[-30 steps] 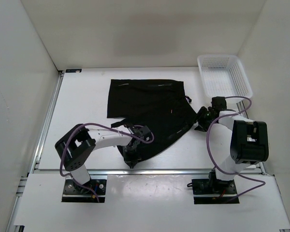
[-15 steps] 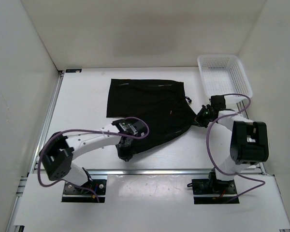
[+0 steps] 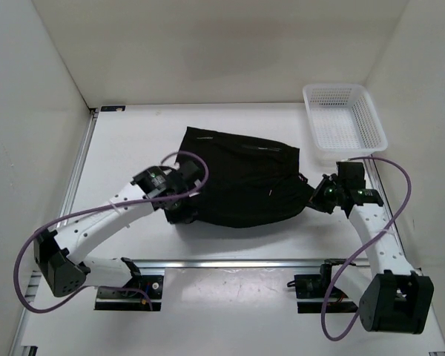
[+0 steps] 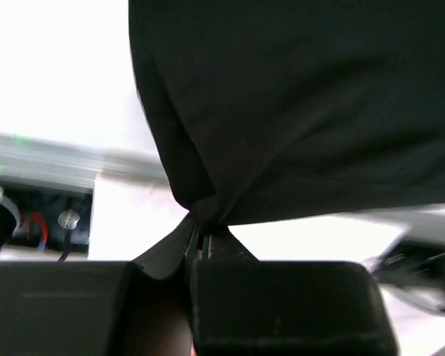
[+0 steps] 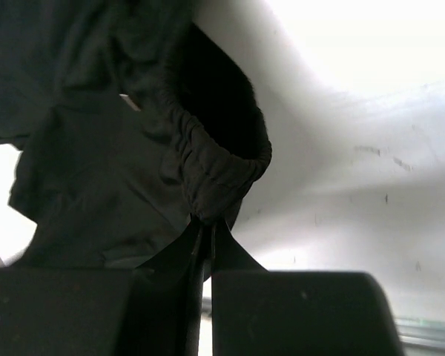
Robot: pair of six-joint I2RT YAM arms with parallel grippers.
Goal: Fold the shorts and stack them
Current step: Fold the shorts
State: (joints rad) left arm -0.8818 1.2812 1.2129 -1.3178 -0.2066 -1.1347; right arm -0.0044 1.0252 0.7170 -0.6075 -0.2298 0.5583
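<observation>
- The shorts (image 3: 241, 182) lie as a bunched black heap about the middle of the tabletop (image 3: 126, 148). They are strung out from 9 to 3 o'clock between the two arms.
- At the heap's 8 o'clock edge the left fingers (image 3: 179, 213) are pinched together on a corner of the cloth. From the left wrist, the fabric (image 4: 297, 111) draws down to a point where those fingers (image 4: 169, 252) meet, and the corner looks lifted off the surface.
- At the 4 o'clock end the right fingers (image 3: 316, 199) are clamped on the shorts too. The right wrist view shows the gathered waistband (image 5: 215, 163) looping up out of the closed fingers (image 5: 174, 252).
- A white mesh basket (image 3: 334, 87) sits at the tabletop's 1 o'clock corner. It is apart from the cloth.
</observation>
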